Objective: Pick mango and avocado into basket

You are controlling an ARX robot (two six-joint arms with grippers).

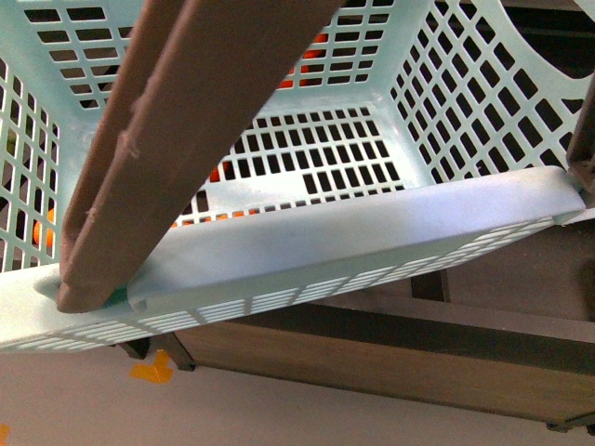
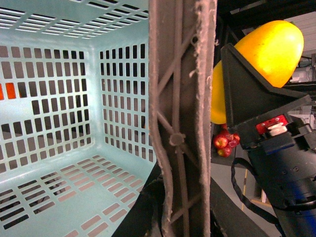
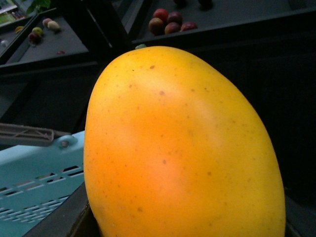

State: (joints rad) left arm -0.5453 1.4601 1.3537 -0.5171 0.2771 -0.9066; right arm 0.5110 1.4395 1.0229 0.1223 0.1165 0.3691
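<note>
Dark display shelves (image 3: 222, 34) fill the background of the right wrist view, with small reddish round fruit (image 3: 168, 23) lying on them, too dim for you to name.

That view gives you the mango (image 3: 182, 153) almost alone: yellow-orange, speckled, upright, cut off at the lower edge, with a turquoise corner of the basket (image 1: 372, 232) just beside and below it. The fingers show there only as dark parts at the lower corners.

Only the left wrist view shows you the grip. The right gripper (image 2: 242, 64) has its jaws closed on the mango, one black finger across the fruit's near face and the other hidden behind it. The mango hangs in the air to the right of the brown handle (image 1: 186, 121), outside the basket's slotted wall. Small red fruit (image 2: 224, 143) lie far behind it.

The front view shows neither arm. The basket sits tilted and very near, its handle crossing the frame, above a dark shelf frame (image 1: 390, 362) and a pale floor (image 1: 279, 409) with an orange mark (image 1: 153, 370). Orange patches (image 1: 321, 42) show through the far slots, but you cannot make them out.

No view shows the left gripper clearly, so you cannot tell how its jaws stand.
</note>
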